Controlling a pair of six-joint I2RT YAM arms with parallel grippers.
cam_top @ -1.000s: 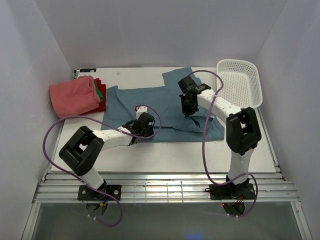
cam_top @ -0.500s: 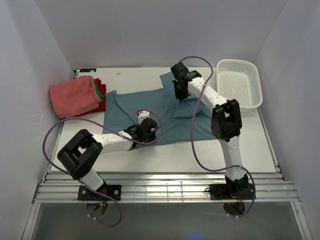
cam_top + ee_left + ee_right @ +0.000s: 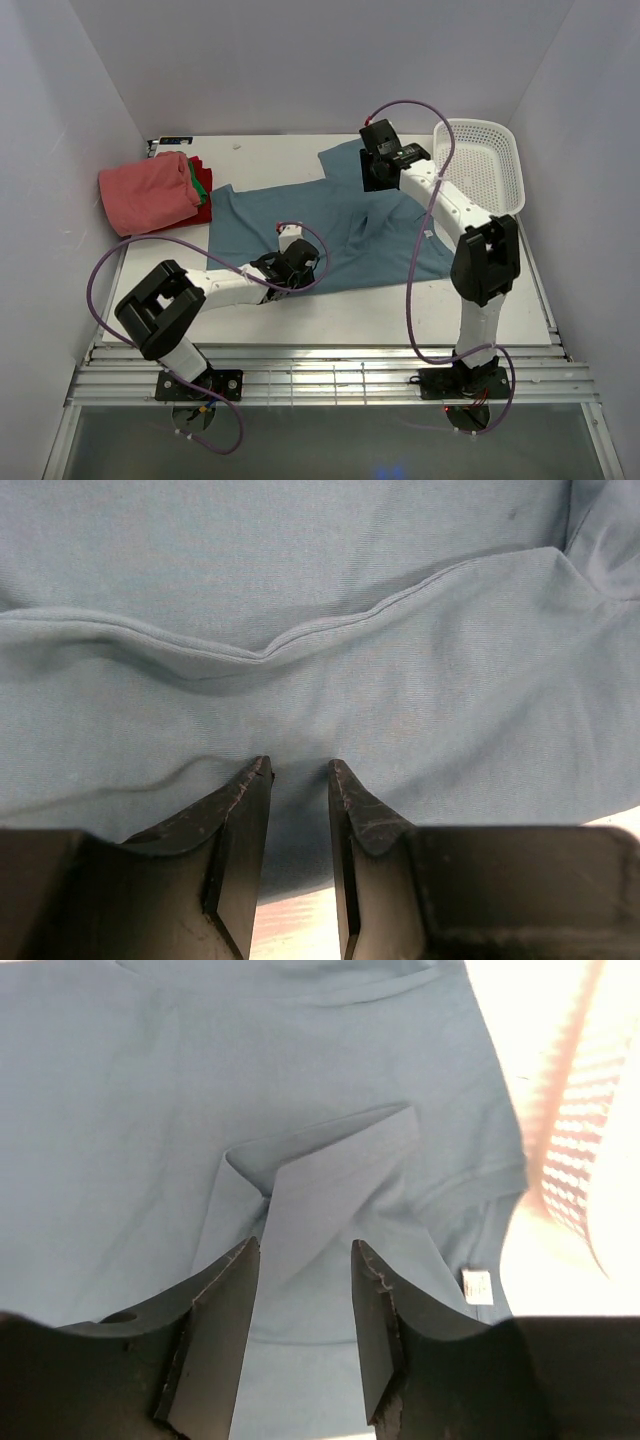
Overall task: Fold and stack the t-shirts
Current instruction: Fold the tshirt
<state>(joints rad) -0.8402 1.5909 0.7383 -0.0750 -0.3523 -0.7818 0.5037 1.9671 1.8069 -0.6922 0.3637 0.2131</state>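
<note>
The top view is lit evenly and softly from overhead; only faint shadows are cast by the arms onto the white table; focus is held across the whole scene. In the right wrist view the mesh basket is blown out to a pinkish white; the teal-blue shirt is rendered sharply. In the wrist views the right gripper and left gripper are underexposed, nearly black; soft shadows are thrown under the cloth's folds.
</note>
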